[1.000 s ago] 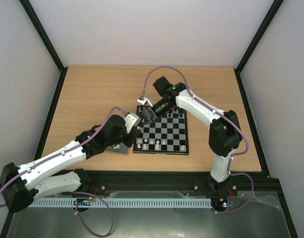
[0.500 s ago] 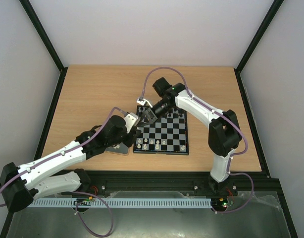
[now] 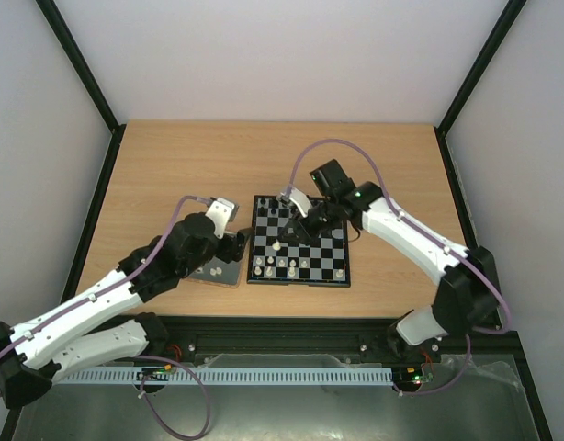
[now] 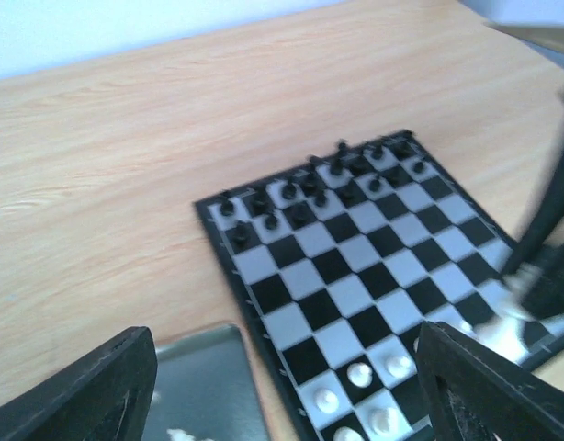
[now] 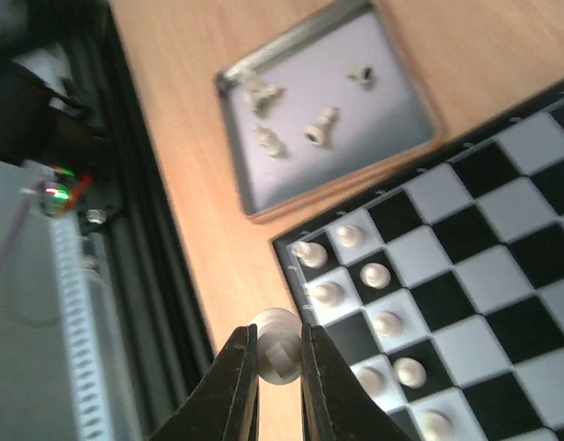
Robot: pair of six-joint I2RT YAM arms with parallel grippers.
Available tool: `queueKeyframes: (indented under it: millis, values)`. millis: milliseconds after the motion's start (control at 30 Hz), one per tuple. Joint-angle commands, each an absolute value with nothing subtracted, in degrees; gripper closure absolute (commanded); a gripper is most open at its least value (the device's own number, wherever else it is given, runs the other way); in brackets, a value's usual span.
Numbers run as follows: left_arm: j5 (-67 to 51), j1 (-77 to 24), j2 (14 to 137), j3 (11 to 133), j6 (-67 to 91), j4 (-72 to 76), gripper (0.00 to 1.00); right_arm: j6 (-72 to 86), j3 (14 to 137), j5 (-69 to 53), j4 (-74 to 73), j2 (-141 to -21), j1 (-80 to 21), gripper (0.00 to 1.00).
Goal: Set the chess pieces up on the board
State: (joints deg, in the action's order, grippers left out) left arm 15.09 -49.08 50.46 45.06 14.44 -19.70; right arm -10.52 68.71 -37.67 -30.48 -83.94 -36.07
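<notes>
Swung away from the far-left corner of the board (image 3: 311,241), the right jaws are now held over its middle, clamped on one of the chess pieces (image 5: 274,327). The left jaws have been drawn back just off the board's left edge and are spread wide, with nothing between them. More white pieces are stood on the board's near rows, and others are left in the tray (image 5: 392,96) beside its near-left corner. The held piece seems to be pinched only at the tips, so it may be twisted or dropped on release, and neighbours already stood may be toppled. Its type cannot be told. It is hidden under the wrist in the top view, and the left wrist view is blurred.
</notes>
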Motion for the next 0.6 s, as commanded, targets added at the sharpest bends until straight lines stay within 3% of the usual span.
queueKeyframes:
  millis: [0,267,567]
  values:
    - [23.21,-44.76,53.83,46.73,13.91,-22.04,0.19,-14.66,60.71,-25.59,-23.98,-77.85,-36.03,0.93]
    - [15.57,-32.03,55.62,44.24,16.93,-19.37,0.19,-19.94,49.81,-18.92,-21.12,-69.67,-36.02,0.92]
    - [15.64,-29.53,55.01,43.4,17.3,-19.41,0.19,-22.49,43.37,-15.47,-20.26,-64.87,-36.03,0.92]
